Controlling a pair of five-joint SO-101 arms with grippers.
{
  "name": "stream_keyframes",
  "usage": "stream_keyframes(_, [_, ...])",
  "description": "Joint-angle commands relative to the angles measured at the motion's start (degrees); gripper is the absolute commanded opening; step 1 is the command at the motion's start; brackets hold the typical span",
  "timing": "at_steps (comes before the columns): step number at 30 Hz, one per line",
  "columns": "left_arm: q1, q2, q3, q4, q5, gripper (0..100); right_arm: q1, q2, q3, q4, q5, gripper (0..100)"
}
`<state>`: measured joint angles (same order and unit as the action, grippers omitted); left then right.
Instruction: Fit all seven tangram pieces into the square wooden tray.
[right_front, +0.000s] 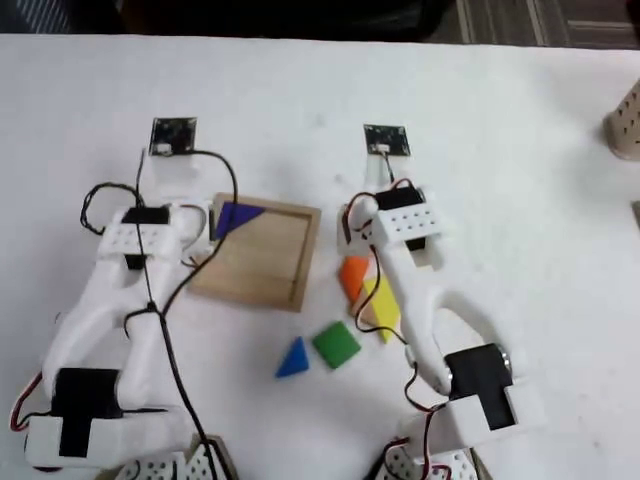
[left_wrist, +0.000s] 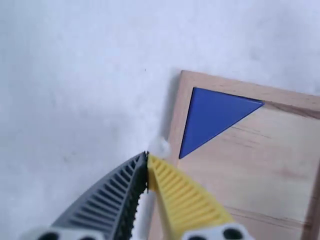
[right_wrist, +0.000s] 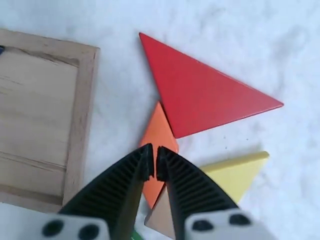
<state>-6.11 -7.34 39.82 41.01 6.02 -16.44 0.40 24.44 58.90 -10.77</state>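
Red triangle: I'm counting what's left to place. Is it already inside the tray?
No, the red triangle lies on the table outside the tray, beside the orange piece.

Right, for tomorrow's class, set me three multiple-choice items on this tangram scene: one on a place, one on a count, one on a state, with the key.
1. Where in the wooden tray does the dark blue triangle lie?
A. In a corner
B. In the middle
C. Across the rim

2. How many pieces lie inside the tray?
A. Seven
B. One
C. Three

3. How does the right gripper stand?
A. Wide open
B. Clamped on a lifted piece
C. Shut and empty, over the orange piece

Key:
1 A: in the left wrist view, two of the triangle's edges run along the tray's walls.
2 B: the rest of the tray floor is bare wood.
3 C: in the right wrist view, the jaws meet with nothing between them.
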Motion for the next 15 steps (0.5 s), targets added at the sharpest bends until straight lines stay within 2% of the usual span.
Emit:
stream_keyframes(1, [-0.75, -2.95, 0.0, -1.32, -0.35, 2, -1.36, -0.66, -0.88, 0.48, -0.79, 1.7])
stream_keyframes(4, [-0.84, -2.95, 0.09, -1.23, -0.35, 2, -1.71, -0.92, 0.7, 0.48, -1.23, 2.0])
stream_keyframes(10, [-1.71, -2.95, 0.09, -1.32, -0.35, 2, -1.98, -0.48, 3.78, -4.88, -10.9, 2.2])
stream_keyframes(15, [-1.54, -2.95, 0.09, -1.23, -0.35, 2, -3.74, -0.48, 5.27, -7.78, -12.4, 2.2])
